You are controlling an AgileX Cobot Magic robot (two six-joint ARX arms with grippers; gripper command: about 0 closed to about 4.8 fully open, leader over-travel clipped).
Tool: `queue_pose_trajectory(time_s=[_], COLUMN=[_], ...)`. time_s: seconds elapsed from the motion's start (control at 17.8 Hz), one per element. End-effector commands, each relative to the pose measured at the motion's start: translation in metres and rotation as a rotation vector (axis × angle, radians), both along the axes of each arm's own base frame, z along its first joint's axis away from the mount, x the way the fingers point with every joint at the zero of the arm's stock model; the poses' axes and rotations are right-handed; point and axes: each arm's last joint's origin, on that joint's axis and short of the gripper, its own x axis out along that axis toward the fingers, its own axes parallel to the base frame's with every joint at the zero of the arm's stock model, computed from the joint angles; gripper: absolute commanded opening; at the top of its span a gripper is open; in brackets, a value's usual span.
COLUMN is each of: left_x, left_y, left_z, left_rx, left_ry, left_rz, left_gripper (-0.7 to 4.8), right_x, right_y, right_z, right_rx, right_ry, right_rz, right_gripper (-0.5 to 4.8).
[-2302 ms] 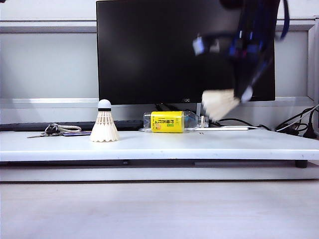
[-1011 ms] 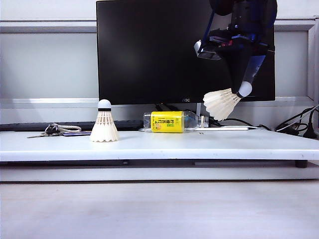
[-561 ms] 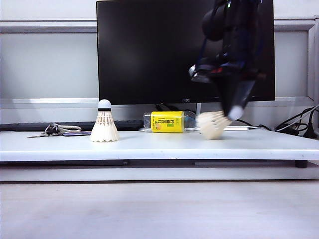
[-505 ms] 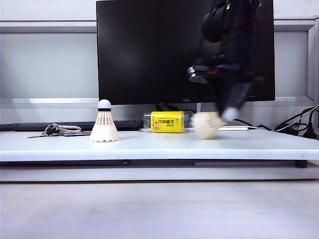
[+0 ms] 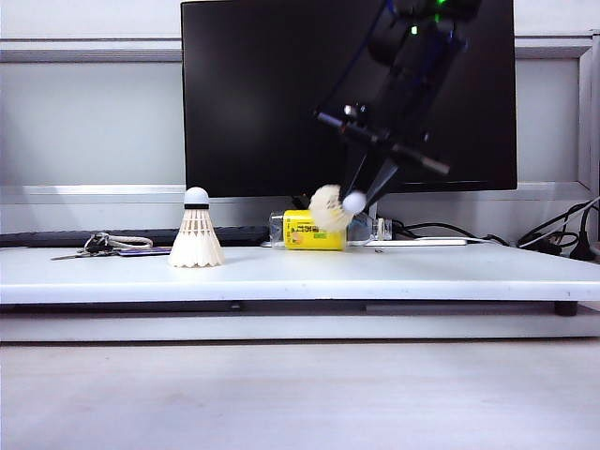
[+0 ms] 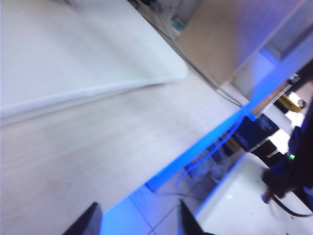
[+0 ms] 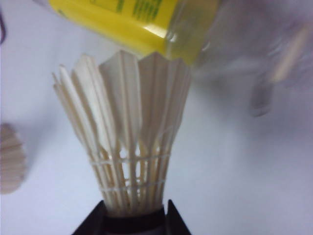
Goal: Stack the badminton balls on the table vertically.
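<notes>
**Right gripper carries one shuttlecock in the air; the other stands on the table**

The right gripper (image 7: pixel 132 220) is clamped on the cork end of a shuttlecock (image 7: pixel 127 132): in the right wrist view its two dark fingertips (image 7: pixel 98 220) sit either side of the black band, and the cream feather cone fans straight out away from them. In the exterior view this held shuttlecock (image 5: pixel 330 207) hangs clear above the table (image 5: pixel 375 277), lying roughly level, its white cork toward the gripper (image 5: pixel 361 199) and its feathers pointing off to the side of the second shuttlecock.

Just past the feather ends lies the clear bottle with a yellow label (image 7: pixel 142 22) on its side; in the exterior view the held shuttlecock overlaps the bottle (image 5: pixel 314 230). Well away from the right gripper, the second shuttlecock (image 5: pixel 196 230) stands upright on the table, feather skirt down and cork on top; a sliver of it (image 7: pixel 11 159) shows at the edge of the right wrist view. Beyond that one lies a bunch of keys (image 5: pixel 108 246). Behind everything stands the black monitor (image 5: pixel 272 94).

The left gripper (image 6: pixel 139 223) is apart from all this, over the pale floor beside the table's edge (image 6: pixel 98 88). Its two dark fingertips (image 6: pixel 90 220) stand apart with nothing between them.
</notes>
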Motion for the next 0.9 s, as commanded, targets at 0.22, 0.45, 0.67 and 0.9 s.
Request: queue_pose_trajectory(time_s=[0.22,0.45,0.67,0.9], left_x=[0.002,0.002,0.003,0.012], left_y=[0.000,0.000,0.000,-0.004], left_z=[0.004,0.004,0.007,0.010], left_rx=[0.003,0.031,0.024,0.013], left_ry=[-0.059,-0.105,-0.142,-0.135], left_rz=[0.041,0.028,0.056,0.169], left_gripper=[2.06,2.06,2.06,2.15], right_x=[-0.010,-0.015,-0.017,-0.025], right_y=[0.006,0.005,0.004,-0.003], right_z=[-0.029,-0.030,-0.030,0.000], right_rx=[0.097,0.075,0.056,0.067], right_ry=[0.132,0.157,0.164,0.047], right_rz=[0.069,0.124,0.153,0.203], right_gripper=[1.46,2.32,2.75,2.75])
